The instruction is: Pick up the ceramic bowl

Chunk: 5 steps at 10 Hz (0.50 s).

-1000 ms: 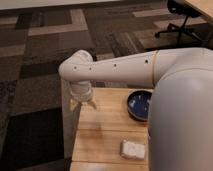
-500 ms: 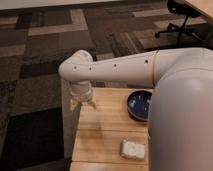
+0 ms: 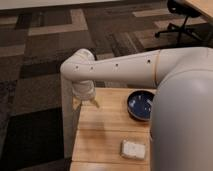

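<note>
The ceramic bowl (image 3: 140, 105) is set on the counter (image 3: 107, 131), toward its far right side, just beside the robot's body (image 3: 185, 125), by which the right of the view is filled. A small block (image 3: 133, 148) is laid nearer the front edge, before the bowl and apart from it. The end effector (image 3: 86, 100) is held over the counter's far left corner, well apart from the bowl, under the arm (image 3: 125, 67) stretched across from the right. A chair (image 3: 182, 20) is placed far behind on the floor (image 3: 40, 60).
</note>
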Each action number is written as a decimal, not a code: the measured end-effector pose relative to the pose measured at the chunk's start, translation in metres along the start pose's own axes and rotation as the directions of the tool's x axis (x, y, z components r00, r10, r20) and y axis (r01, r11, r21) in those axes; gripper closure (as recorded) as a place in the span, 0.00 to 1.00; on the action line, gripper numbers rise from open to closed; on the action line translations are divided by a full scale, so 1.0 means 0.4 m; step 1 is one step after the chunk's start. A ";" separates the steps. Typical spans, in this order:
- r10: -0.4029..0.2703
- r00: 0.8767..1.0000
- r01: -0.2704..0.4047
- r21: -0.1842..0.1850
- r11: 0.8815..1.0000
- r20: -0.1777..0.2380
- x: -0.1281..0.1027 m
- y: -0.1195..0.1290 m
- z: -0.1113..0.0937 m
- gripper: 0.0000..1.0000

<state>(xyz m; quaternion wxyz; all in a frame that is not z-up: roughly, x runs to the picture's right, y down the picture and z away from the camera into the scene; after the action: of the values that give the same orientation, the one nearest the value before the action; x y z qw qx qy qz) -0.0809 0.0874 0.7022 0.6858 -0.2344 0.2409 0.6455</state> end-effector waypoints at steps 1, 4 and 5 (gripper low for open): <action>-0.009 1.000 0.009 0.002 1.000 0.005 -0.004 -0.018 -0.006 0.35; -0.004 1.000 0.004 -0.001 1.000 0.013 -0.016 -0.106 -0.023 0.35; -0.003 1.000 0.003 0.003 1.000 0.015 -0.017 -0.123 -0.027 0.35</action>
<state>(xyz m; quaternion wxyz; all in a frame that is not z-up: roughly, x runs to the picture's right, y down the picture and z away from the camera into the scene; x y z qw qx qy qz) -0.0323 0.0727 0.6987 0.6888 -0.2290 0.2364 0.6459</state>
